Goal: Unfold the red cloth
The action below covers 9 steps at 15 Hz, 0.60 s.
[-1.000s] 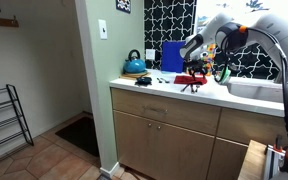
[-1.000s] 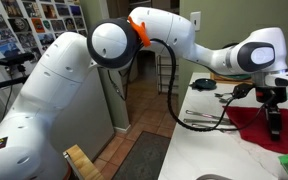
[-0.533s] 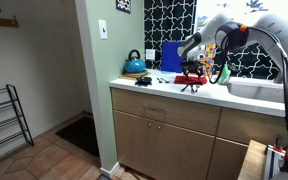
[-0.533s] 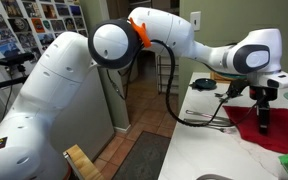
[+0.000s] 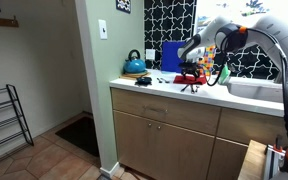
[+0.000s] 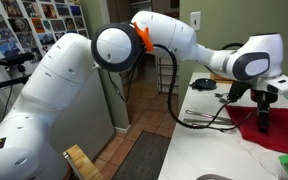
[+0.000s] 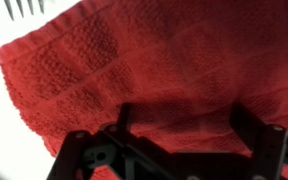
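in an exterior view the red cloth [image 5: 192, 79] is seen on the white counter [image 5: 154, 92], near a teal kettle [image 5: 134, 65] and a blue board [image 5: 171, 56], with the gripper [image 5: 190, 66] just above it. in an exterior view the gripper [image 6: 263, 127] is pointed down at the red cloth [image 6: 284, 132]. in the wrist view the red cloth [image 7: 154, 60] is seen under the gripper [image 7: 184, 112], and the jaws are held wide apart with nothing gripped

Premises present as a domestic kitchen: white countertop [image 5: 159, 92] over light wooden base cabinets [image 5: 154, 135], white sink basin [image 5: 254, 89], rounded teal kettle [image 5: 135, 64], black-and-white patterned wall backsplash [image 5: 169, 20], and a photo-covered wall adjoining.
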Tool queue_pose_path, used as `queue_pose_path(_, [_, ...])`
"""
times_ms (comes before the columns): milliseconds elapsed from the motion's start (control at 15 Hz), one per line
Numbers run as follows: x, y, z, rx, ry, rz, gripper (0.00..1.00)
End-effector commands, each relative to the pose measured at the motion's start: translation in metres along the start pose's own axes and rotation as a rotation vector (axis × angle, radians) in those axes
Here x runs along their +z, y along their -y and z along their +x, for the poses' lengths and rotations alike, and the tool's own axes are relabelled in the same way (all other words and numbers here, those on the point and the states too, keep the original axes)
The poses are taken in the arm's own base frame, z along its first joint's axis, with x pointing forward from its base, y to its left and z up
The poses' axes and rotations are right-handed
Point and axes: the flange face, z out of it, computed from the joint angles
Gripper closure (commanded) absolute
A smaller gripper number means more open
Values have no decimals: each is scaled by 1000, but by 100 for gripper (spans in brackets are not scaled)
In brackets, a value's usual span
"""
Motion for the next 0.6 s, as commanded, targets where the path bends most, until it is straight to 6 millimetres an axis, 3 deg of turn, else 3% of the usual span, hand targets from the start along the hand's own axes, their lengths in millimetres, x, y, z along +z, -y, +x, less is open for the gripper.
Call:
queue_pose_path(0, [10, 4, 1, 31, 8, 70, 0])
queue_pose_path(533, [7, 20, 3, 73, -48, 198, 0])
